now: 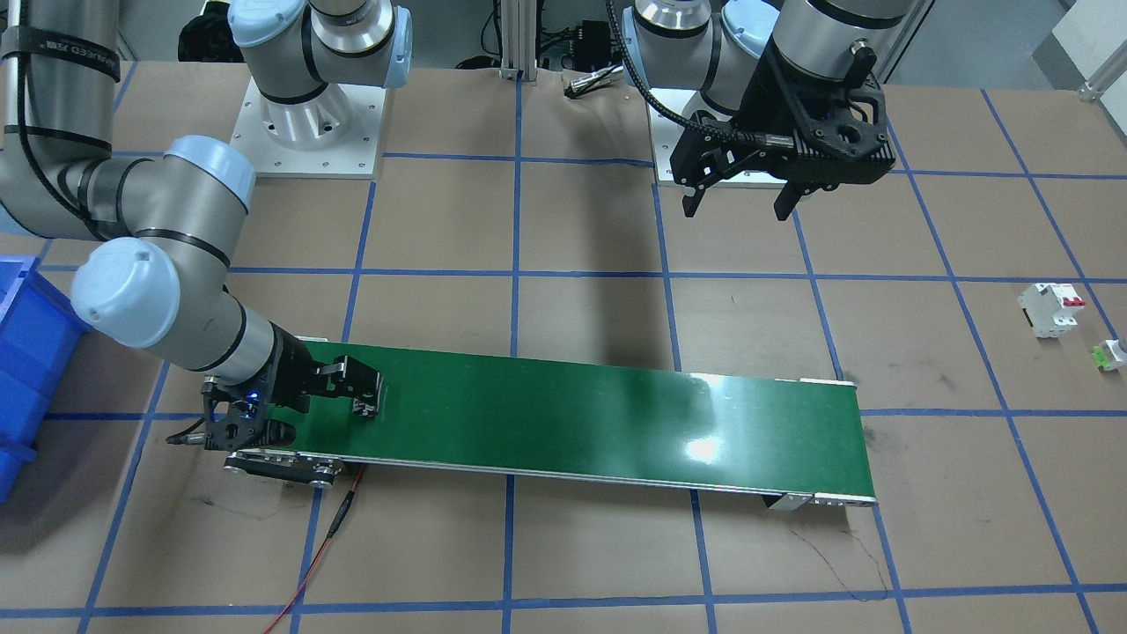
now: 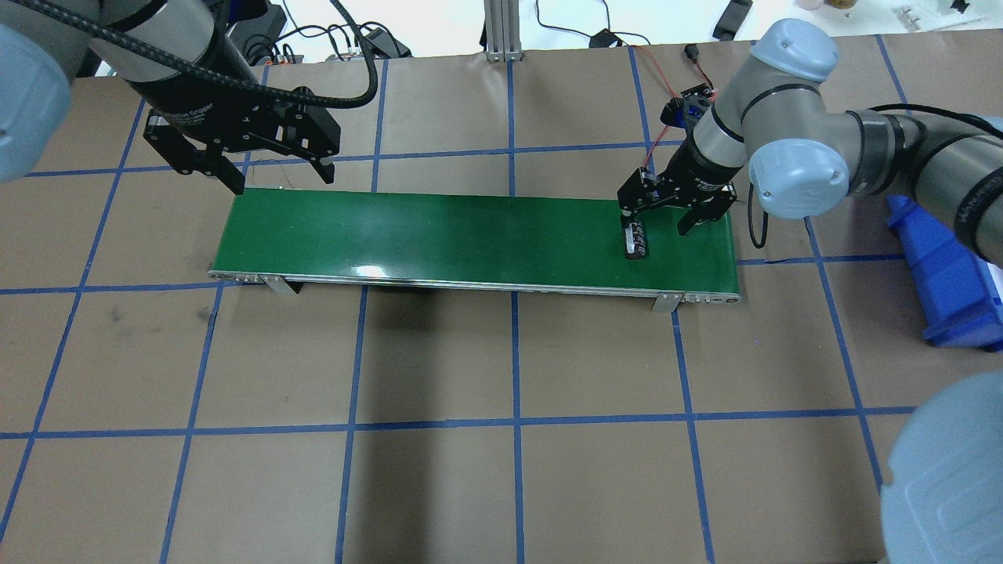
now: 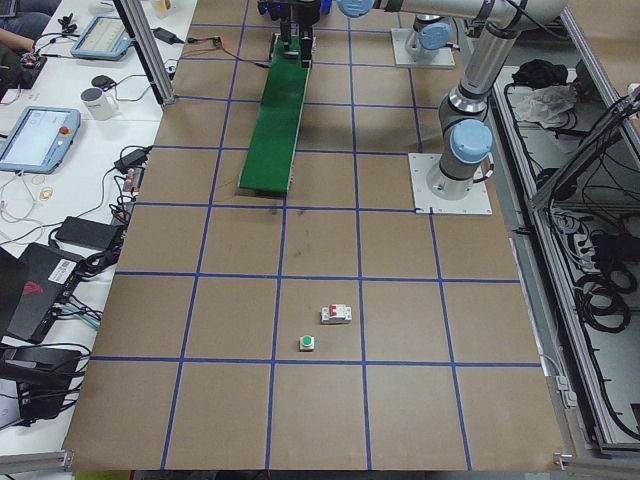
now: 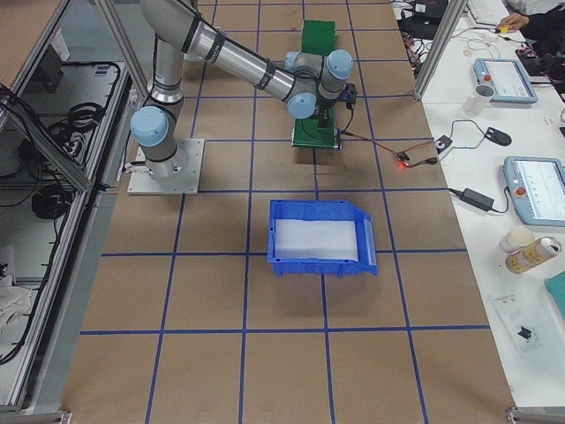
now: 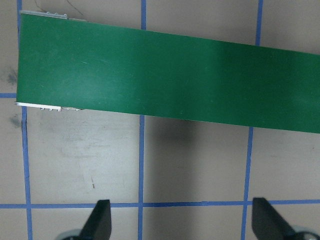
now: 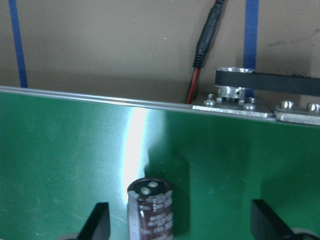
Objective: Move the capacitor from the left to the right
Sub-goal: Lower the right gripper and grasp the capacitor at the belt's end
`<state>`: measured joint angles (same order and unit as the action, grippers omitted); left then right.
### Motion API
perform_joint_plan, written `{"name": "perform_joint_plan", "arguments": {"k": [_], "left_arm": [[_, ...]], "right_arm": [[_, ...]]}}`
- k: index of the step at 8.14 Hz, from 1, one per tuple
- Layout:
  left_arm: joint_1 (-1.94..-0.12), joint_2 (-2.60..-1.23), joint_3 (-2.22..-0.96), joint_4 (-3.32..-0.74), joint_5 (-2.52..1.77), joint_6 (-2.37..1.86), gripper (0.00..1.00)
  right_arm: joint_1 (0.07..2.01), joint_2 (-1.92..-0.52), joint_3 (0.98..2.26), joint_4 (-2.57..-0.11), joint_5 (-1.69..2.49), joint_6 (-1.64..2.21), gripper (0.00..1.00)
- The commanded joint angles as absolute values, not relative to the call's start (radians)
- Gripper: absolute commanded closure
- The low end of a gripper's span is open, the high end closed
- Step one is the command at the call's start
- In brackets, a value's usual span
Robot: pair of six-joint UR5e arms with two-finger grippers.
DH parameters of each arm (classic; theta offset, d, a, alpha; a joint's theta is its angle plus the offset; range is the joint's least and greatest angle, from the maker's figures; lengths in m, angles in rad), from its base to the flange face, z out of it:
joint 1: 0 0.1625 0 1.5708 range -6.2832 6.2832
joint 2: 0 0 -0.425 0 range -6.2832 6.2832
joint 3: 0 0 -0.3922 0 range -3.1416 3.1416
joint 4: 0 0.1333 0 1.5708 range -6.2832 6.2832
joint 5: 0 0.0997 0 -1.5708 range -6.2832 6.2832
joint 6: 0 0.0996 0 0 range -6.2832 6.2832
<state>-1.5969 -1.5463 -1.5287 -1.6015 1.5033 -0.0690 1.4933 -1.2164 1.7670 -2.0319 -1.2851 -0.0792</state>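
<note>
The capacitor (image 2: 636,241), a stubby dark cylinder with pale markings, rests on the green conveyor belt (image 2: 470,235) near its right end. In the right wrist view the capacitor (image 6: 150,207) sits between the two spread fingers, nearer the left one. My right gripper (image 2: 657,225) is open and low over the belt, straddling the capacitor; the gripper also shows in the front view (image 1: 365,394). My left gripper (image 2: 280,176) is open and empty, raised beside the belt's left end. In the left wrist view the left gripper (image 5: 182,222) hangs over the table short of the belt (image 5: 170,75).
A white breaker with red switches (image 1: 1050,308) and a small green-and-white piece (image 1: 1108,354) lie on the table beyond the belt's left end. A blue bin (image 2: 948,274) stands at the right. A red cable (image 1: 326,537) runs from the belt's right end.
</note>
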Motion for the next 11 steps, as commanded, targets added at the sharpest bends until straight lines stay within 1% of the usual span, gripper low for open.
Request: {"name": "perform_joint_plan", "arguments": {"k": [1,2,4,5,6,8,10,11], "left_arm": [[-1.597,-1.546,-1.529,-1.601,1.503,-0.069,0.00],[-1.597,-1.546,-1.529,-1.601,1.503,-0.069,0.00],[-1.597,-1.546,-1.529,-1.601,1.503,-0.069,0.00],[-1.597,-1.546,-1.529,-1.601,1.503,-0.069,0.00],[-1.597,-1.546,-1.529,-1.601,1.503,-0.068,0.00],[-1.597,-1.546,-1.529,-1.601,1.503,-0.069,0.00],[-1.598,-1.546,-1.529,-1.601,1.503,-0.069,0.00],[-1.597,-1.546,-1.529,-1.601,1.503,-0.068,0.00]], "right_arm": [[1.543,-1.215,1.767,-2.037,-1.414,-0.034,0.16],[1.545,-1.216,1.767,-2.028,-1.471,-0.035,0.33],[1.543,-1.218,1.767,-1.985,-1.506,-0.046,0.70],[1.543,-1.223,1.766,-1.970,-1.515,-0.035,0.96],[1.543,-1.236,1.763,-1.923,-1.543,-0.029,1.00],[1.542,-1.241,1.740,-1.922,-1.558,-0.032,1.00],[1.528,-1.246,1.677,-1.919,-1.638,-0.046,1.00],[1.504,-1.259,1.671,-1.917,-1.658,-0.052,1.00]]}}
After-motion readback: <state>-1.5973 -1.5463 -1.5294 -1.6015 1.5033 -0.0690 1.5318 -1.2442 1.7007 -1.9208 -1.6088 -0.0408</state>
